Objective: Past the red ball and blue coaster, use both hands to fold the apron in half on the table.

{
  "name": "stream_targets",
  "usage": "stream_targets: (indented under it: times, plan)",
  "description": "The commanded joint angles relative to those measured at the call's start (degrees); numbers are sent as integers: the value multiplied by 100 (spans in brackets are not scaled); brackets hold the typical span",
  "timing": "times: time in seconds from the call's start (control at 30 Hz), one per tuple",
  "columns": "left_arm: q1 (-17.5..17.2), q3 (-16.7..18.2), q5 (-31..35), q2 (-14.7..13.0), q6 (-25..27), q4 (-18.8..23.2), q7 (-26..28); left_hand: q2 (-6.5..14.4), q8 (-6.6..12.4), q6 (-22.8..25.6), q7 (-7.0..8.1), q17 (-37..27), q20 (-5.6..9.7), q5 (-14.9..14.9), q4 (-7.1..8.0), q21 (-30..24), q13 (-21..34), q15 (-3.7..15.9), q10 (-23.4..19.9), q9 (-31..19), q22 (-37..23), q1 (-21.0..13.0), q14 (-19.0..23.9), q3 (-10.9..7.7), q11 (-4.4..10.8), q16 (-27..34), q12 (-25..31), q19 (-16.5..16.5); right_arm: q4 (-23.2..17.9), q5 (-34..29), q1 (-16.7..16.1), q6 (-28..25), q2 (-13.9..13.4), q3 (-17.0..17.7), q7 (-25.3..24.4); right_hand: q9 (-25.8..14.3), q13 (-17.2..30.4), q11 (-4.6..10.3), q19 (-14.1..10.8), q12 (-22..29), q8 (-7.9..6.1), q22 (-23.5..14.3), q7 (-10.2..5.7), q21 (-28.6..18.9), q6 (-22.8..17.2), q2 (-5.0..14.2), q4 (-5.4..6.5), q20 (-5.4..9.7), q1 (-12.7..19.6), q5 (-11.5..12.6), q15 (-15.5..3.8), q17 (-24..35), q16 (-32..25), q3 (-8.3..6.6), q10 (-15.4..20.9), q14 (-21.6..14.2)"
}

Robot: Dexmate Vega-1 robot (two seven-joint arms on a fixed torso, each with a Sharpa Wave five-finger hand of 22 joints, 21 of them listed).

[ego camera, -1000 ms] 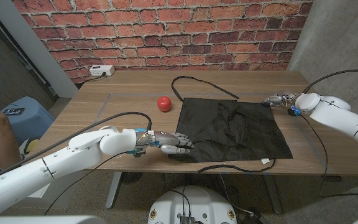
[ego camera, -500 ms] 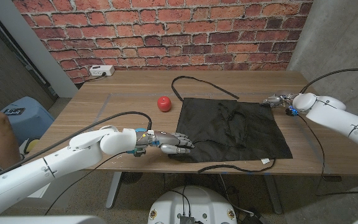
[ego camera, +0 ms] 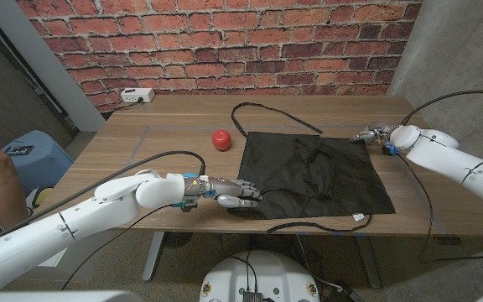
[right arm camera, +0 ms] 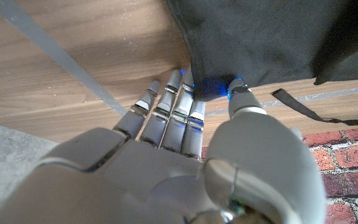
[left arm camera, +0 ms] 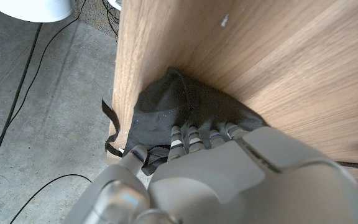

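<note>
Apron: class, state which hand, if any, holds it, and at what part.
The left hand rests open on the apron at its near left corner; the right hand reaches its far right corner, grip unclear.

Both arms wore smooth white rounded shells, each trailed by a black cable. The left hand (ego camera: 233,191) had grey metallic segmented fingers beyond a dark wrist with a blue-and-orange marking. The right hand (ego camera: 372,134) was grey too, blue light glowing at its fingertips (right arm camera: 191,93)
</note>
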State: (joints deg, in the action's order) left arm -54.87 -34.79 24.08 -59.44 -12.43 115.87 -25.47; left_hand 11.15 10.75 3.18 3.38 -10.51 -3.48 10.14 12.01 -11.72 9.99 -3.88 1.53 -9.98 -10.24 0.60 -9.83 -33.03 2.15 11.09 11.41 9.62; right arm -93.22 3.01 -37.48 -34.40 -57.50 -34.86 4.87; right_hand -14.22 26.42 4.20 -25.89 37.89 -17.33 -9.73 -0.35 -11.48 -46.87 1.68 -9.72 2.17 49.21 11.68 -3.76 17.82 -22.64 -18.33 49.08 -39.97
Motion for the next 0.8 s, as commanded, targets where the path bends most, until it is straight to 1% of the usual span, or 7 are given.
stream_targets:
  times: [0.03, 0.23, 0.43, 0.67, 0.73, 0.77, 0.8]
  plan:
    - [21, -46, -36, 41, 37, 23, -62, 45, -7, 78, -8, -11, 5, -6, -12, -21, 24, 11, 22, -34, -28, 29, -253, -20, 16, 5, -2, 847, -128, -155, 97, -286, 56, -102, -32, -49, 150, 82, -145, 187, -80, -13, -57, -54, -199, 7, -10, 33, 211, 17, -683, 129, -130, 49, 141, -133]
    - [49, -67, -56, 74, 18, 3, -71, 52, -9, 76, -4, -10, -6, -4, -11, -22, 24, 2, 25, -35, -28, 27, -248, -29, 4, 6, -4, 845, -320, -261, 231, -495, -16, -192, 144, -66, 202, 75, -157, 233, -80, -15, -49, -48, -207, 17, 3, 32, 257, 14, -679, 189, -178, 65, 133, -154]
    - [74, -92, -118, 97, -26, -38, -99, 58, -6, 90, -12, -10, -7, -2, -9, -23, 24, 1, 22, -36, -28, 25, -244, -40, 5, 6, -4, 840, -502, -380, 361, -726, -33, -268, 243, -112, 318, 114, -254, 389, -132, -21, -37, -62, -349, 34, -35, 51, 517, 22, -728, 314, -323, 45, 257, -324]
    - [117, -117, -151, 130, -100, -123, -93, 63, -8, 88, -12, -10, -15, 1, -8, -25, 25, -7, 25, -37, -28, 24, -240, -51, -4, 7, -6, 837, -747, -556, 527, -993, -74, -385, 394, -157, 387, 158, -293, 499, -191, -25, -87, -60, -480, 59, -59, 77, 765, 26, -800, 422, -440, 18, 364, -452]
    - [125, -118, -172, 138, -109, -144, -93, 65, -8, 89, -11, -10, -16, 2, -8, -25, 25, -6, 24, -37, -28, 23, -238, -55, -3, 7, -6, 836, -781, -620, 586, -1062, -71, -439, 443, -179, 393, 211, -303, 539, -250, -26, -120, -57, -613, 78, -66, 75, 877, 29, -832, 456, -486, -4, 435, -528]
    - [128, -118, -170, 140, -119, -153, -84, 65, -10, 86, -4, -10, -17, 2, -7, -25, 25, -4, 26, -37, -28, 23, -238, -58, -4, 7, -6, 837, -785, -627, 598, -1079, -64, -446, 454, -191, 394, 265, -306, 570, -265, -27, -142, -55, -642, 80, -74, 82, 939, 31, -838, 470, -494, -15, 505, -539]
    - [130, -117, -173, 142, -124, -160, -77, 66, -10, 86, -3, -10, -17, 2, -7, -25, 25, -7, 23, -37, -28, 23, -239, -59, -4, 6, -5, 837, -788, -632, 602, -1094, -52, -447, 449, -205, 396, 261, -326, 584, -291, -27, -155, -60, -694, 100, -90, 94, 1037, 37, -854, 485, -507, -44, 524, -562]
